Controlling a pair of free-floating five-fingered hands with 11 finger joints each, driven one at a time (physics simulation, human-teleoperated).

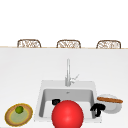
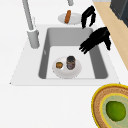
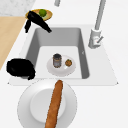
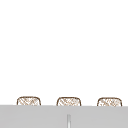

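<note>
Two hands [image 2: 96, 40] [image 2: 88, 16] — one jar [image 2: 71, 62], one baguette [image 3: 53, 103].

— What lies under the left hand [image 2: 96, 40]?
— A sink [image 2: 100, 62]; in it a plate [image 2: 75, 71] bears a jar [image 2: 71, 62].
— Right hand [image 1: 98, 109]?
— A baguette [image 1: 110, 100] lies on a dish [image 1: 115, 107] just right of it.

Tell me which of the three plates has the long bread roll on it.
The white plate on the counter right of the sink carries the bread roll. The sink's plate holds a jar; the woven plate holds a lime.
</note>
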